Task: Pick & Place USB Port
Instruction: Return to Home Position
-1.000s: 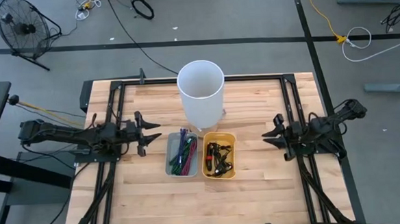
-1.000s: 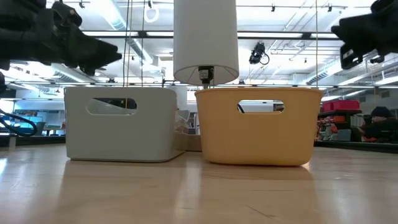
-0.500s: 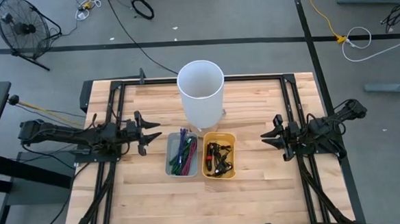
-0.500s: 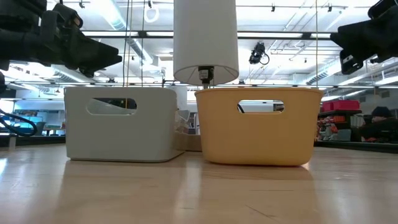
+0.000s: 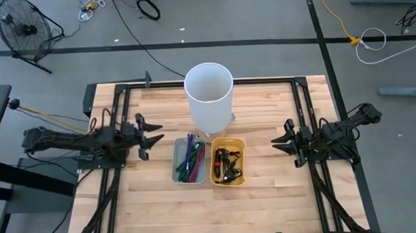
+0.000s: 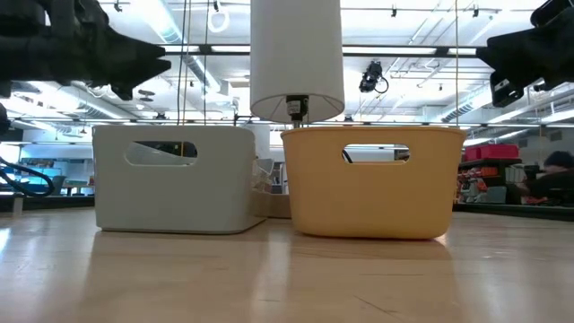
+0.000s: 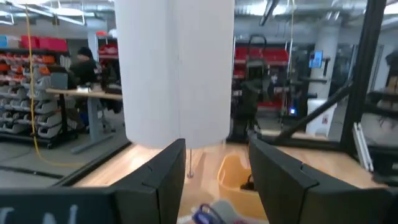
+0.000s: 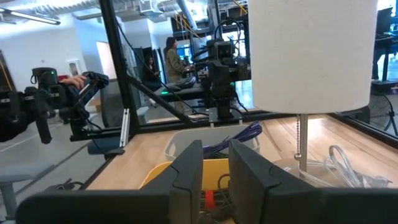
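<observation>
Homing | left gripper 9 o'clock, fingers spread, empty | right gripper 3 o'clock, likewise | best withdrawn level, clear of gray bin and yellow bin

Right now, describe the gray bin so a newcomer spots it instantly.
On the wooden table, find the tall white cylinder. Two small bins sit side by side in front of it; the gray bin is nearer the left arm, holding purple and green cables, whereas the yellow bin holds black ones.

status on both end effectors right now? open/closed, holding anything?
Left end effector: open, holding nothing.
Right end effector: open by a narrow gap, holding nothing.
</observation>
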Available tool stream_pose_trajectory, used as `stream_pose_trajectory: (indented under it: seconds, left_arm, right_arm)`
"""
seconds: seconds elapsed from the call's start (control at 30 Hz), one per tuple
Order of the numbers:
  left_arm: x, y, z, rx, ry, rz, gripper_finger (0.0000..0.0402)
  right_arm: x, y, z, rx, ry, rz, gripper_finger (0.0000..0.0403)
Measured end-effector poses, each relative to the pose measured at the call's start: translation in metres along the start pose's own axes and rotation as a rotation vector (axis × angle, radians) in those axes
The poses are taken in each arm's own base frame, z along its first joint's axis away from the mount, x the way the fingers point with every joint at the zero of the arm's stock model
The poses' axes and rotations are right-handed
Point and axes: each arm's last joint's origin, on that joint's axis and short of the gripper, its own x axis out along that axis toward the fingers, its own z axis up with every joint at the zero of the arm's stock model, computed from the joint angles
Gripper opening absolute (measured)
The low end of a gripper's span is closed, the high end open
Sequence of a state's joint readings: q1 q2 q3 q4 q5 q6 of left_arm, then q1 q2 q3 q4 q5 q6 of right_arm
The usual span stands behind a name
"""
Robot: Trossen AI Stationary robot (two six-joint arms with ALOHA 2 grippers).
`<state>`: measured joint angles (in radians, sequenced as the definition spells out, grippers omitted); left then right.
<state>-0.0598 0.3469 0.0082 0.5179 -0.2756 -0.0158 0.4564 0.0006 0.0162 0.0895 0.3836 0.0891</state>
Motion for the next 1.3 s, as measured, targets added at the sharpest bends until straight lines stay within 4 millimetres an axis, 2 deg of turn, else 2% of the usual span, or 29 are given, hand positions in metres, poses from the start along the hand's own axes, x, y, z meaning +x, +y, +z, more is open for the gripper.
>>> stream_pose_trajectory:
  seconds: [0.3,0.6,1.3]
  left_arm:
    - [-0.014,0.004,0.021,-0.056,-0.195,-0.003,0.0181]
    - [-0.029,0.008,0.038,-0.108,-0.382,-0.006,0.0181]
    - [-0.028,0.008,0.037,-0.105,-0.373,-0.004,0.0181]
  right_arm:
    - [0.001,-0.003,0.000,-0.003,-0.005,-0.032,0.0080]
    - [0.003,-0.014,0.001,-0.015,-0.019,-0.149,0.0080]
    - [0.003,-0.036,0.005,-0.035,-0.061,-0.382,0.0080]
